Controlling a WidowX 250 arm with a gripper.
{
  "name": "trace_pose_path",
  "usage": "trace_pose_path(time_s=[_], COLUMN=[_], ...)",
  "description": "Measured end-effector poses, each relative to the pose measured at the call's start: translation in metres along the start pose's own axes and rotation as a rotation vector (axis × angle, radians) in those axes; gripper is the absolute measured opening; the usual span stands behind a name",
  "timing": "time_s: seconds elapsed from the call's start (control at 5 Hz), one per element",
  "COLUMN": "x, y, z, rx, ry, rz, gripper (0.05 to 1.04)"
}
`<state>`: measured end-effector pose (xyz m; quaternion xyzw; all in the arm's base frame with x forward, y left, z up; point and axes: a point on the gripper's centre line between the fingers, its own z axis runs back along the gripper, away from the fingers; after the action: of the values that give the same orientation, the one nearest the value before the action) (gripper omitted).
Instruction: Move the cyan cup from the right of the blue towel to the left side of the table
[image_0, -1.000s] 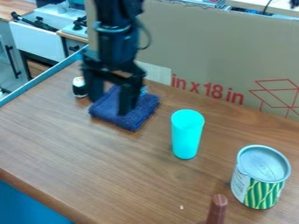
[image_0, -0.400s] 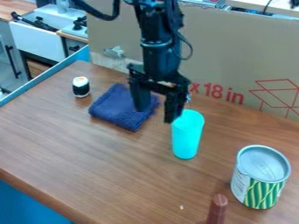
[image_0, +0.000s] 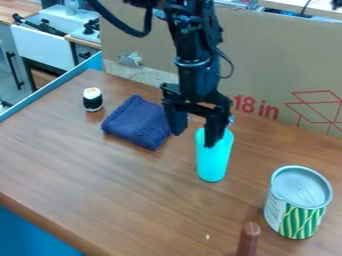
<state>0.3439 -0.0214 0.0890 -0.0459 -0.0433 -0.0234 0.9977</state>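
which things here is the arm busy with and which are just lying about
With the arm:
black gripper, jaws open, holding nothing
turquoise cup, upright, nearest the jaws; contact unclear

Lying about:
folded blue cloth
silver-lidded can
small black-and-white item
brown rod at the near edge

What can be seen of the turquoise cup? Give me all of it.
The cup is tall, narrow and plain turquoise, smooth-sided, with no handle in sight, and looks like plastic. It narrows slightly toward its base and stands upright on the wooden table, between the dark blue cloth and the can, touching neither. One finger of the open gripper hangs across part of its rim in the picture; whether they touch cannot be told, nor whether anything is inside.
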Motion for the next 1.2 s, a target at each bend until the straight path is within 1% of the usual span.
trace_pose_path(time_s=[0.2, 0.4, 0.6, 0.8, 1.0, 1.2], x=[0.006, 0.007, 0.009, 0.008, 0.006, 0.005], y=[-0.001, 0.001, 0.005, 0.01, 0.018, 0.018], z=[-0.006, -0.017, -0.02, -0.022, -0.021, -0.024], rx=[-0.011, -0.007, 0.015, 0.017, 0.019, 0.018], ry=[-0.021, 0.004, 0.022, 0.047, 0.051, 0.056], rz=[0.038, 0.074, 0.073, 0.064, 0.068, 0.059], gripper=[1.003, 1.002, 0.962, 0.687, 0.376, 0.164])
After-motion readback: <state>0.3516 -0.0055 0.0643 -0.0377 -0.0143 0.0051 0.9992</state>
